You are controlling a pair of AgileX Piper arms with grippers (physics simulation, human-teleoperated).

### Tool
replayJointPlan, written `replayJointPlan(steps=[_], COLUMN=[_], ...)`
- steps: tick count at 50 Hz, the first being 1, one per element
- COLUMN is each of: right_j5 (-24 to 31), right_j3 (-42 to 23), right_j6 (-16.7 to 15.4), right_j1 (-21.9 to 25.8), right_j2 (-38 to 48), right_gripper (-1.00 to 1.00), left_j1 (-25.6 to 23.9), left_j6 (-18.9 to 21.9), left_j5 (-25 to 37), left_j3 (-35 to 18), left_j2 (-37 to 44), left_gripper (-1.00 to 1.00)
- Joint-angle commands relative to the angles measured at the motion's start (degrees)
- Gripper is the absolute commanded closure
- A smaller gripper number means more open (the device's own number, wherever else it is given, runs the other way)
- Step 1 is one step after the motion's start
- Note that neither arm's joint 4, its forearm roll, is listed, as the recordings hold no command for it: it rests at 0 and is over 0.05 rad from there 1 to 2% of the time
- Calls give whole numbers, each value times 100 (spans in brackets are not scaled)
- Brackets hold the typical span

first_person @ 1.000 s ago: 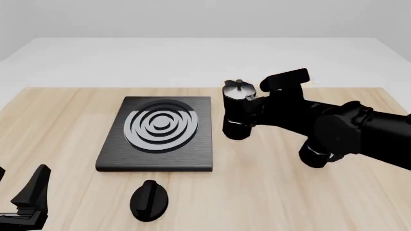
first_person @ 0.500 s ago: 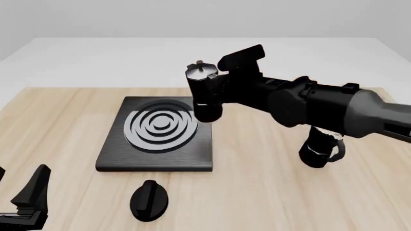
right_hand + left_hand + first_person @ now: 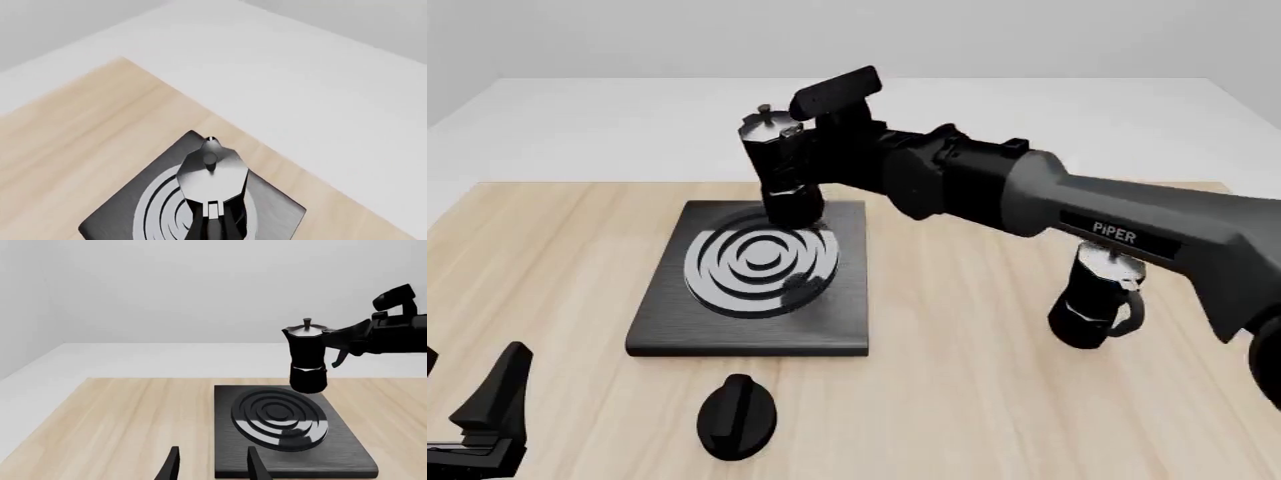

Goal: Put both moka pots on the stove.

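Carried leftward from beside the stove (image 3: pixel 747 290), the first pot (image 3: pixel 782 170) hung upright above the burner's far edge, the right gripper (image 3: pixel 827 160) clamped on its handle side for a level set-down. Second pot (image 3: pixel 1098 295) waited under the forearm. Left gripper (image 3: pixel 210 467) idled, parted, empty.

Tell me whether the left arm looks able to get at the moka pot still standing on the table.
Probably not: that moka pot stands at the table's right side, beyond the stove, under the right arm; the left pincer sits low at the near-left corner.
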Motion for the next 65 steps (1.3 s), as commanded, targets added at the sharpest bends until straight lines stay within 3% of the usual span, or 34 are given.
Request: replayJointPlan(steps=[1, 31, 52, 65], right_j5=[65, 317, 322, 75], right_j3=[-1003, -2643, -3113, -2936], right_j6=[56, 158, 304, 521], right_j1=[152, 451, 520, 551], right_j2=[551, 1784, 2312, 2382], right_gripper=[100, 100, 100, 100], left_j1=[-1, -1, 0, -1], left_j6=[0, -1, -2, -1], left_j5=[0, 0, 0, 0], left_j3=[0, 0, 0, 0], left_j2=[0, 1, 0, -1], left_gripper=[-100, -100, -100, -100])
